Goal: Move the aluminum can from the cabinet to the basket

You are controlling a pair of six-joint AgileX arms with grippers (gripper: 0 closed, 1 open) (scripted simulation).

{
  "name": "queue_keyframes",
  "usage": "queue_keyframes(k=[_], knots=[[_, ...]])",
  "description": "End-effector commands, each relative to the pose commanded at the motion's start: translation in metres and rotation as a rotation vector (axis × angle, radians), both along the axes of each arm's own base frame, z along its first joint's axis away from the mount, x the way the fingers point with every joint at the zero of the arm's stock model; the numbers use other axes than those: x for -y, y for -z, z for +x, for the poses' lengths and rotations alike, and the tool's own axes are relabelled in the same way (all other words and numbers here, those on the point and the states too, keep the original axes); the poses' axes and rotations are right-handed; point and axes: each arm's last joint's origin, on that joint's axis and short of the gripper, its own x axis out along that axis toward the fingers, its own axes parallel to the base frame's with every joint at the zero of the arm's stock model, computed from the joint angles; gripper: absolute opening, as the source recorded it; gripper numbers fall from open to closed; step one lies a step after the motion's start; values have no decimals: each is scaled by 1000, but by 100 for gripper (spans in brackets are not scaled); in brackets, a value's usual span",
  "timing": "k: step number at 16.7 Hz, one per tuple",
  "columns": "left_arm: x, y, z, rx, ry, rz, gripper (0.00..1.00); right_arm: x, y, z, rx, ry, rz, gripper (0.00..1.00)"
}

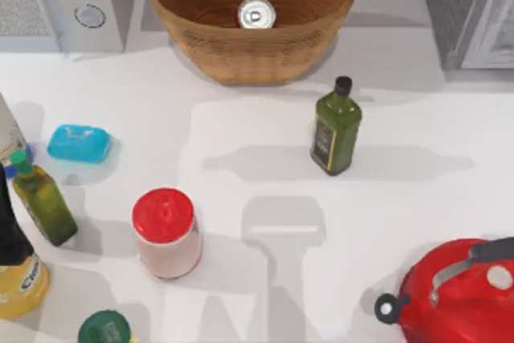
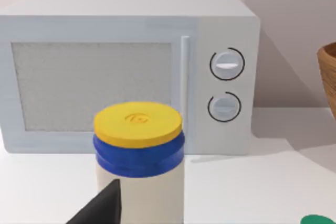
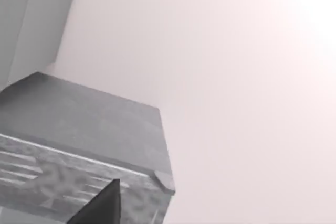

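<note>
Aluminum can (image 1: 256, 14) upright inside basket (image 1: 209, 34), cabinet (image 1: 466, 6) well right

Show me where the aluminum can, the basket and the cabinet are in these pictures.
aluminum can (image 1: 256, 14), top view, on its silver lid.
basket (image 1: 241, 52), top view, on its woven front wall.
cabinet (image 1: 454, 6), top view, on its grey speckled side.

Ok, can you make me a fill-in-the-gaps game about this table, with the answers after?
1. The aluminum can is standing inside the ____.
2. The white jar in the top view has a ____ lid.
3. The microwave has ____ round knobs.
4. The jar in front of the microwave has a ____ lid.

Missing words: basket; red; two; yellow
</note>
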Motion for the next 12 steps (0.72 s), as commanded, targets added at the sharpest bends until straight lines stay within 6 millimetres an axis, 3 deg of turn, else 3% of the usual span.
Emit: queue_keyframes(k=[3,5,12], knots=[[0,0,0,0,0,0,100,-23,-36,-10,-35,-14,72,100],[0,0,0,0,0,0,100,-34,-46,-14,-68,-26,136,100],[0,0,0,0,0,0,100,-33,-40,-14,-170,-57,323,100]])
